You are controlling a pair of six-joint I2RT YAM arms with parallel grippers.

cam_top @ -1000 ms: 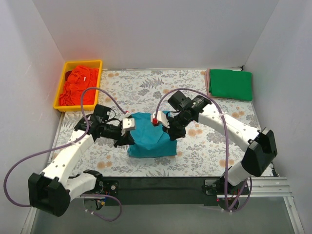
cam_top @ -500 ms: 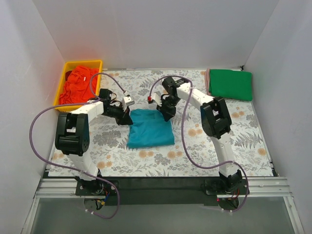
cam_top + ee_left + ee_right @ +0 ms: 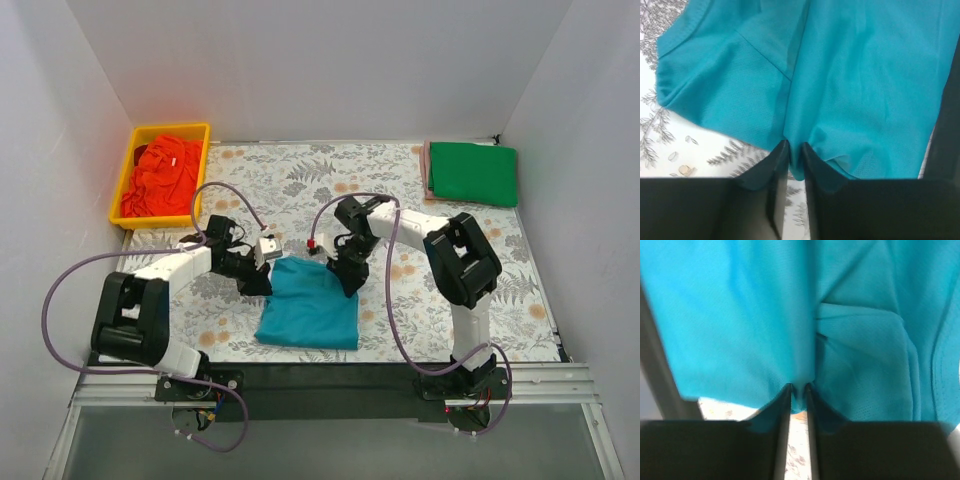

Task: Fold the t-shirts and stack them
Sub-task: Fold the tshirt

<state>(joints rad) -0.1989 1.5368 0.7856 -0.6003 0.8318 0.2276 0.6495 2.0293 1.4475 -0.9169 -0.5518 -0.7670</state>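
Top external, grey floral sheet [image 3: 300, 180] (teal-blue t-shirt [image 3: 310, 315] on it), white walls [image 3: 320, 70]

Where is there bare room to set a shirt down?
Free: the far strip of sheet between yellow bin and green shirt; its near right corner beyond the right arm. Crowded: the middle, where left gripper and right gripper pinch the teal shirt.

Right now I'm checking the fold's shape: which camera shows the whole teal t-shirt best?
Top external: the teal t-shirt shows whole, a rough rectangle on the floral sheet. The wrist views show only close patches of its cloth pinched in the left gripper and right gripper.
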